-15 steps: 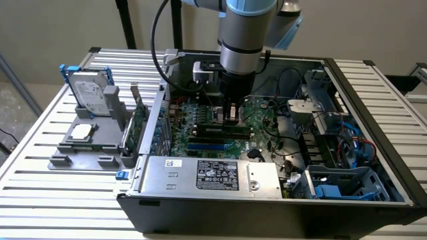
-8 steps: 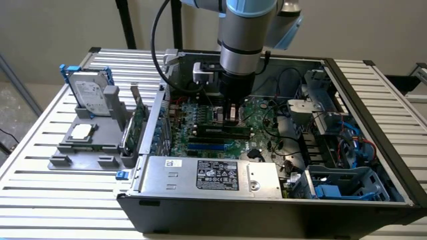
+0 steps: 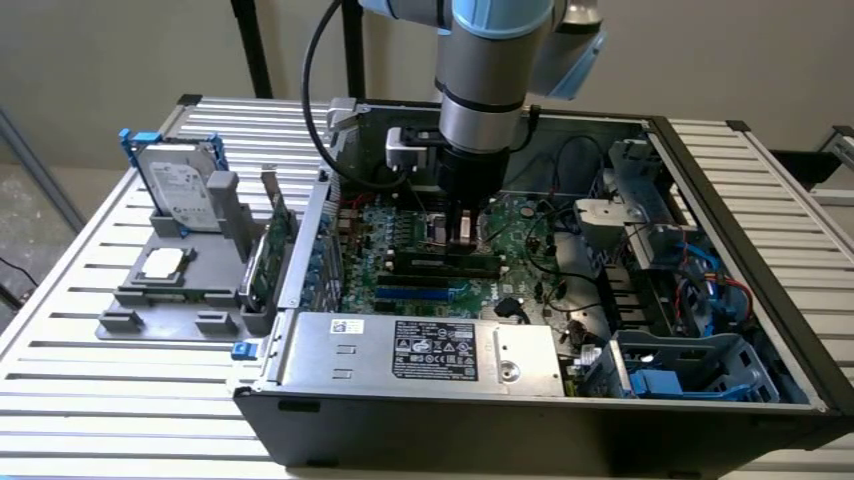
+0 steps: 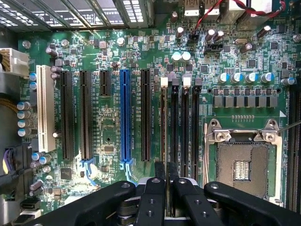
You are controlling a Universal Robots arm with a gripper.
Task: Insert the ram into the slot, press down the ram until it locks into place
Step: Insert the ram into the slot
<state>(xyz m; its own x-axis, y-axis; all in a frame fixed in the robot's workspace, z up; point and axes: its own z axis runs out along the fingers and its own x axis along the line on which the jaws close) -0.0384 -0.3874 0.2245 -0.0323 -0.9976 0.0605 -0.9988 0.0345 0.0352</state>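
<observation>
While tool (image 4: 166, 175) pinches ram (image 4: 164, 127) | ram edge-on, lined along slot (image 4: 163, 84)

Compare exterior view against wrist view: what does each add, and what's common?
Exterior view: hard drive standing on the gray fixture, power supply, slatted table. Wrist view: square CPU socket, white slot. Both: gripper at the black memory sockets on the green motherboard.

Black gripper (image 4: 167, 170) at six o'clock of four parallel memory sockets (image 4: 185, 127), ram (image 4: 163, 125) edge-on in one slot (image 4: 164, 84), blue socket (image 4: 125, 115) at their nine o'clock, CPU socket (image 4: 242, 167) at three o'clock.
</observation>
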